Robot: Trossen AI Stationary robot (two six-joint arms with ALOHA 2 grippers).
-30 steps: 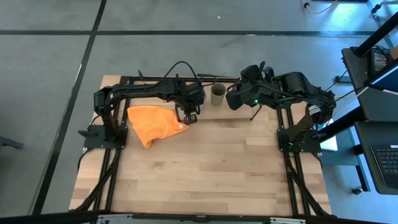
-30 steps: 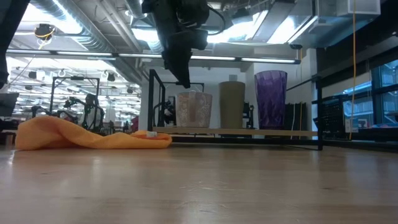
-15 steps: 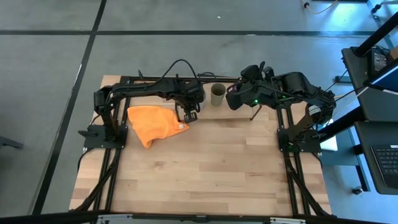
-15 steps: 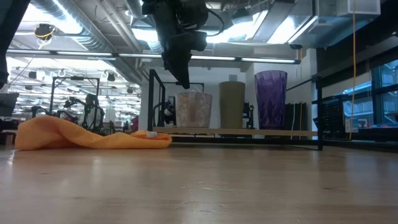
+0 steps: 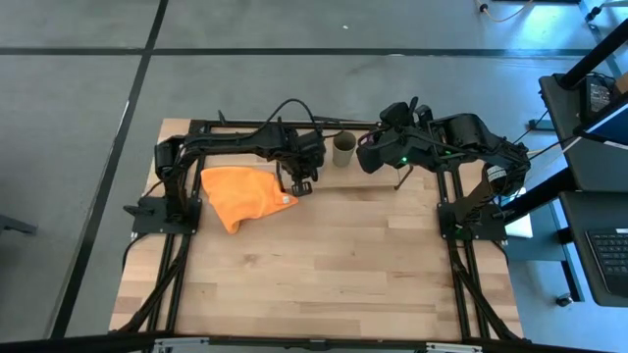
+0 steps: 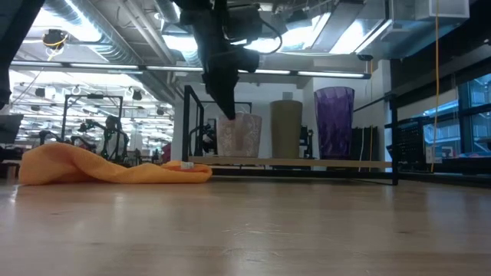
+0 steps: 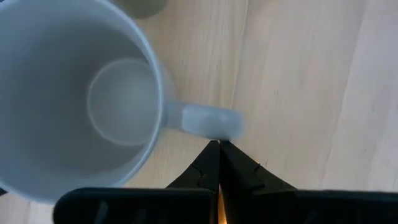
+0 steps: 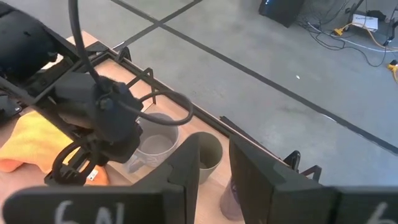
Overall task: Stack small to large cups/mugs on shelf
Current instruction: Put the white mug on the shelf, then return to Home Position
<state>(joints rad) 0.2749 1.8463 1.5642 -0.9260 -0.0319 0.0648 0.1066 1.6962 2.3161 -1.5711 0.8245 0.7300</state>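
- Far left on my table lies the orange cloth (image 5: 242, 193), with a small white tag at its near edge; I can't read anything on it.
- My left gripper (image 7: 218, 149) hangs point-down above the grey mug (image 7: 81, 99), its two fingertips pressed together with nothing between them, right at the mug's handle (image 7: 205, 120).
- The relation I care about: the handle sticks out sideways from the upright mug toward my fingertips, so the mug body lies just beyond the handle from the closed tips. I judge I'd have to spread the fingers before taking either handle or rim.
- The mug stands on the shelf (image 6: 307, 162) at its left end; the olive-green cup (image 6: 286, 128) stands next along, then the purple ribbed cup (image 6: 334, 123), all upright, none nested yet.
- My right gripper (image 8: 206, 163) waits over the shelf's right end, fingers apart and empty; the left arm is clearly nearer the mug.
- No brand or writing on the cups that I can read.
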